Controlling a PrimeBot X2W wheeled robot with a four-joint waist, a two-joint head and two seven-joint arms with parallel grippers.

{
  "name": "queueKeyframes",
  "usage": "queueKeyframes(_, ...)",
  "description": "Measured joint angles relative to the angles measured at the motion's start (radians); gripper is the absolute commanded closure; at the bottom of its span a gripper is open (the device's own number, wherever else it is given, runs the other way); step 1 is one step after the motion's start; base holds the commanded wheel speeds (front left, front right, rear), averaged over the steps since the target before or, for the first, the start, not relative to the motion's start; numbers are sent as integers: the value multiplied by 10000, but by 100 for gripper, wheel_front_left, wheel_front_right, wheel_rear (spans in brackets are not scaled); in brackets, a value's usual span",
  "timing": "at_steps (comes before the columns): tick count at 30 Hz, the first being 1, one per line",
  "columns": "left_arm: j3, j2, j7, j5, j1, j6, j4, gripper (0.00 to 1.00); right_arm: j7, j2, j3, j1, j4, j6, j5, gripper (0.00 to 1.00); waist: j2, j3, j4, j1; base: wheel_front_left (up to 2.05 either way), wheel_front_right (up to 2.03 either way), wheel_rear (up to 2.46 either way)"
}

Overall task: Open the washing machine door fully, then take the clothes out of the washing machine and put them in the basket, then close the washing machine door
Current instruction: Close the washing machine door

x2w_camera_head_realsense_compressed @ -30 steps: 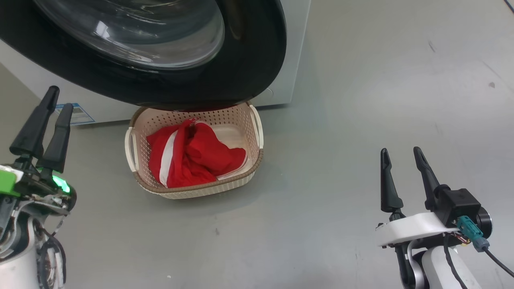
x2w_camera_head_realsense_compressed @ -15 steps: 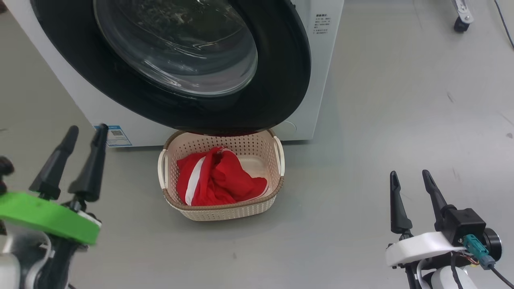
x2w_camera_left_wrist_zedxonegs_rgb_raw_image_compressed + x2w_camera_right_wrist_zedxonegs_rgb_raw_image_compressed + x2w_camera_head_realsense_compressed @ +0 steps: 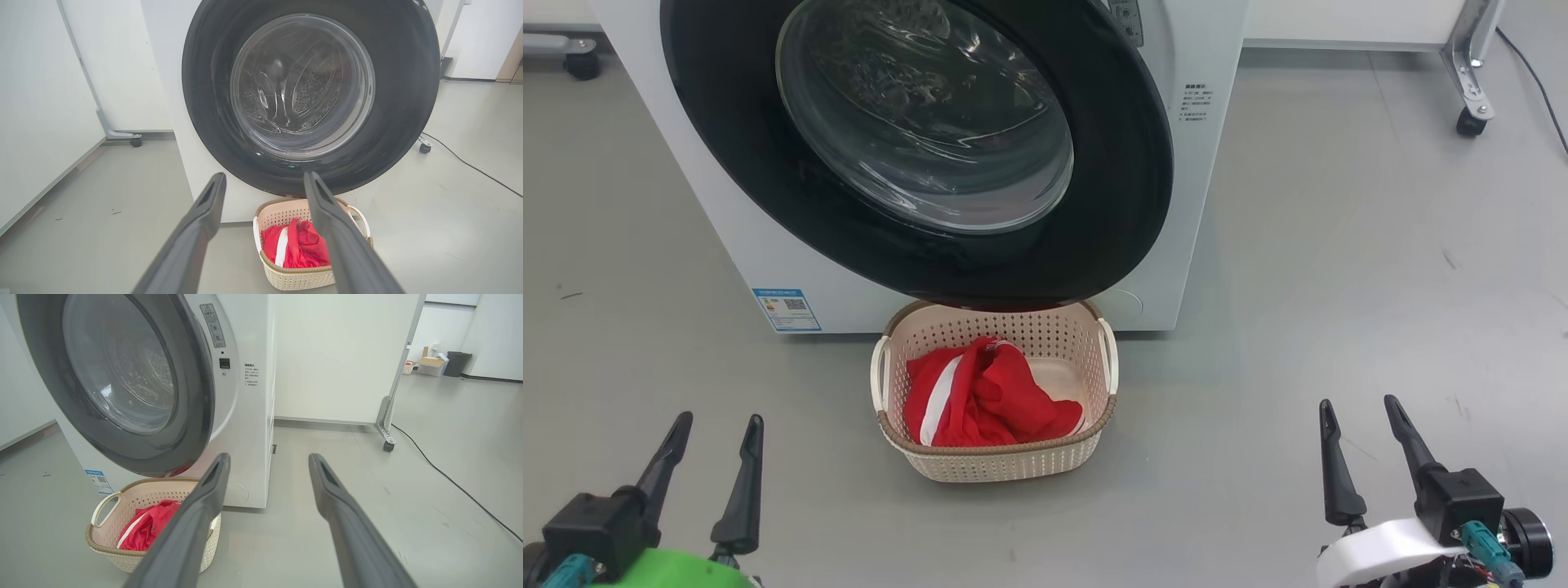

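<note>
Red clothes lie in the basket under the washing machine door. The left tool and right tool are wide and empty.

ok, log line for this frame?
door partly open | clothes in basket | left gripper open, empty | right gripper open, empty

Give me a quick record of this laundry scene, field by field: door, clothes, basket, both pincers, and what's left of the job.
door: washing machine door stands partly open, away from the washing machine
clothes: red clothes with a white stripe, bunched inside the basket
basket position: on the floor, directly below the door
left pincer: open, empty, apart from the basket
right pincer: open, empty, apart from the basket
remaining: close the washing machine door
</note>
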Motion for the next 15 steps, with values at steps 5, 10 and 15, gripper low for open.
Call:
queueKeyframes(5, -169, -278, -579, 426, 197, 314, 372, 0, 0, 23, -23, 261, 42, 0, -6, 0, -1, -171, 7, 0, 0, 0, 0)
queueKeyframes(10, -345, -506, -972, 485, 291, 424, 589, 0, 0, 73, -29, 490, 40, -2, -10, 0, 0, -230, -11, 0, 0, 0, 0)
queueKeyframes(15, -472, -640, -1227, 523, 291, 523, 802, 0, 0, 134, -48, 523, 27, -2, -12, 0, -1, -265, -42, 0, 0, 0, 0)
